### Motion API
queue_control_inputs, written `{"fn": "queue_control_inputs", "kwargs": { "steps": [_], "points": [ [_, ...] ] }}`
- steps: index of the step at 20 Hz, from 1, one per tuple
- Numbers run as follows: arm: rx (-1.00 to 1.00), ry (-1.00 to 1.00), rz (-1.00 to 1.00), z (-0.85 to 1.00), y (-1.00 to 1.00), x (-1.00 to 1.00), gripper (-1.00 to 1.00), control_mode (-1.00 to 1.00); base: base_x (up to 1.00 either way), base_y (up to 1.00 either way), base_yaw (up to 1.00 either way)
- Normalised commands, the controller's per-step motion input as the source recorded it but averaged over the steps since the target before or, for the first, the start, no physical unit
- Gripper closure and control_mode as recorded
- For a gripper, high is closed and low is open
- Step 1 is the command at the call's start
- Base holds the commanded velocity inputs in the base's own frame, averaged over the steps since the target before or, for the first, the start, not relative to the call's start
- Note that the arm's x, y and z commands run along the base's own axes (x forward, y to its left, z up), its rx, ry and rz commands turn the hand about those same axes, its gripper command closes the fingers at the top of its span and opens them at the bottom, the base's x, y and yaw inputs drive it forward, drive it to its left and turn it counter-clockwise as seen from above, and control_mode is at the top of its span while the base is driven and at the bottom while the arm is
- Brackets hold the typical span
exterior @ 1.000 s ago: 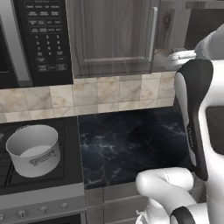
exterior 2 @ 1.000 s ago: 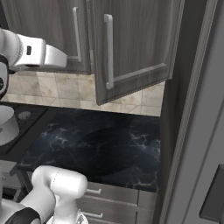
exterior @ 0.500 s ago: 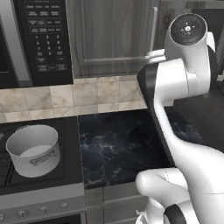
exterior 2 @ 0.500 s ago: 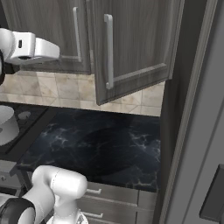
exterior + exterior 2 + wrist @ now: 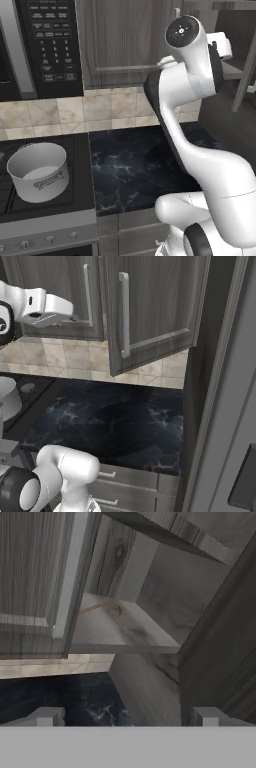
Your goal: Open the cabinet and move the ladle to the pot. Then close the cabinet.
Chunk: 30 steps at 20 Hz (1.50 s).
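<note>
Cabinet (image 5: 150, 311): wall-mounted, above the counter; its right door (image 5: 155, 306) swings out toward the camera in the right base view, its left door (image 5: 125, 42) stays flush against the front.
Counter (image 5: 135, 170): dark marbled top below the cabinet, with a tiled backsplash between the two.
Arm: rises from below the counter edge, bends at a raised elbow in front of the cabinet's left door, and reaches its hand toward the cabinet's open right half.
Microwave (image 5: 45, 45): black, just left of the cabinet.
Pot (image 5: 39, 171): light grey, upright on the stovetop, left of the counter and well below the cabinet.
Gripper (image 5: 127, 717): fingers spread fully apart, nothing between them; it hangs just outside the cabinet's opening, aimed at the bottom shelf (image 5: 125, 632).
Ladle (image 5: 102, 608): thin brownish wire shape lying on the cabinet's bottom shelf, partly behind the left door's edge, beyond the gripper and apart from it.
</note>
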Motion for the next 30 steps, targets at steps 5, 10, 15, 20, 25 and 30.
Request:
{"fn": "queue_control_inputs", "kwargs": {
  "steps": [5,10,15,20,25,30],
  "points": [
    [-0.07,0.06,-0.08,0.0,-0.25,0.24,-1.0,-1.0,0.0,0.0,0.0],
    [-0.06,0.03,-0.06,0.0,-0.32,0.24,-1.0,-1.0,0.0,0.0,0.0],
    [-0.06,0.0,-0.04,-0.09,-0.2,0.27,-1.0,-1.0,0.0,0.0,0.0],
    [-0.05,0.0,-0.04,-0.02,-0.28,0.12,-1.0,-1.0,0.0,0.0,0.0],
    [-0.04,0.01,-0.05,0.0,-0.43,0.02,-1.0,-1.0,0.0,0.0,0.0],
    [-0.04,0.02,-0.04,0.0,-0.39,0.0,-1.0,-1.0,0.0,0.0,0.0]
  ]
}}
